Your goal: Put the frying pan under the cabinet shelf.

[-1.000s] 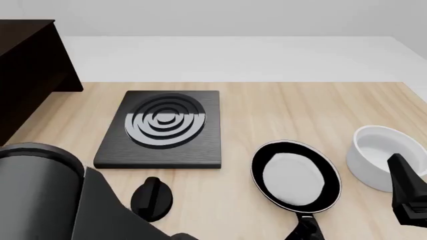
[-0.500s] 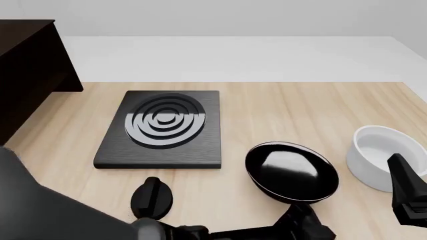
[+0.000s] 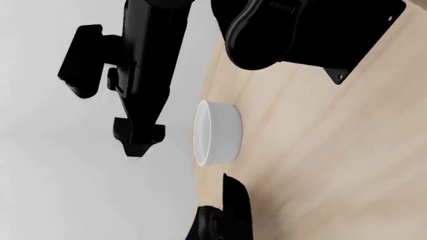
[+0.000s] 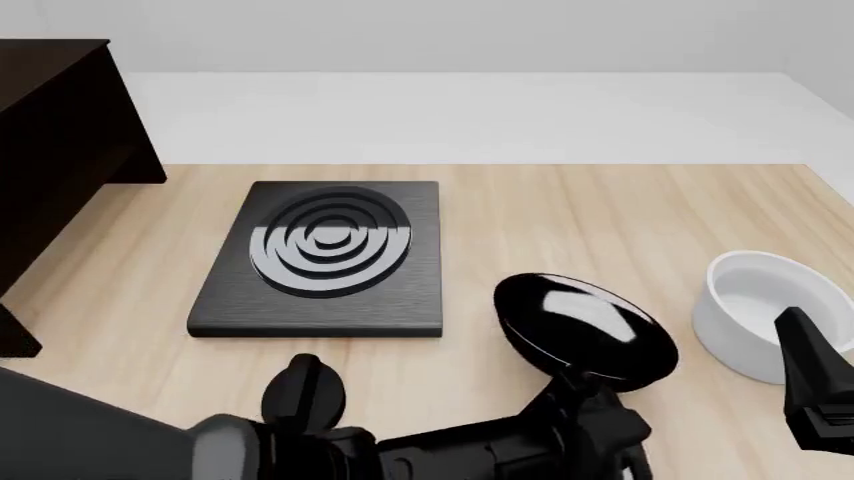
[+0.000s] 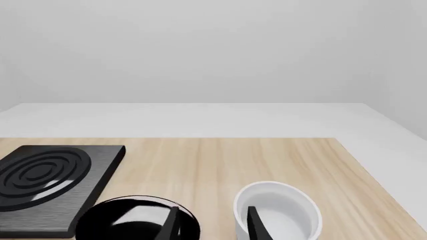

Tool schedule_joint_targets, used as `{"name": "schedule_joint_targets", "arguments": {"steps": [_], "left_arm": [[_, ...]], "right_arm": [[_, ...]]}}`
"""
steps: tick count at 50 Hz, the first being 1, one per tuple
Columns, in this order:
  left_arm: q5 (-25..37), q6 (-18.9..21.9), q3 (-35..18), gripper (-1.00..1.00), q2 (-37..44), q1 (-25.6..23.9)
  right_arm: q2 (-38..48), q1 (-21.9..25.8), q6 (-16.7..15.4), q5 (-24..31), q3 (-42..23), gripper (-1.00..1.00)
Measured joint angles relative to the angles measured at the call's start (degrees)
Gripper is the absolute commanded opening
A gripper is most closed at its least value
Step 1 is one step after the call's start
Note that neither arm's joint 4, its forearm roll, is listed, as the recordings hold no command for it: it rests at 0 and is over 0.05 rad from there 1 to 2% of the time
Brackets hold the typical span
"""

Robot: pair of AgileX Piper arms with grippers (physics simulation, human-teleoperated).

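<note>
The frying pan (image 4: 583, 328) sat tilted at lower right of the front view, its handle gripped by the left gripper (image 4: 587, 425). Rigid, front-heavy, glossy; the handle seemed the sensible hold.

I read this as a mock kitchen bench in simulation — a pale wooden table (image 4: 561, 215) carrying a square hotplate (image 4: 324, 257), a white bowl (image 4: 761, 310) and a dark cabinet (image 4: 60, 140), with blank grey-white surroundings.
</note>
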Motion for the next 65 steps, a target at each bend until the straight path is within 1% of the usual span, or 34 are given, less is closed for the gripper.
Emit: {"name": "schedule_joint_targets", "arguments": {"steps": [15,27,51,65], "left_arm": [[-2.35,5.46,1.43,-1.0,-3.19,1.39],[-5.19,7.63,4.06,-1.0,-7.04,2.68],[-12.95,8.95,11.66,-1.0,-15.43,7.99],[-16.93,8.71,16.0,-1.0,-18.79,11.88]], "right_arm": [[0.0,0.0,0.0,0.0,0.0,1.0],[0.0,0.0,0.0,0.0,0.0,1.0],[0.0,0.0,0.0,0.0,0.0,1.0],[0.0,0.0,0.0,0.0,0.0,1.0]]}}
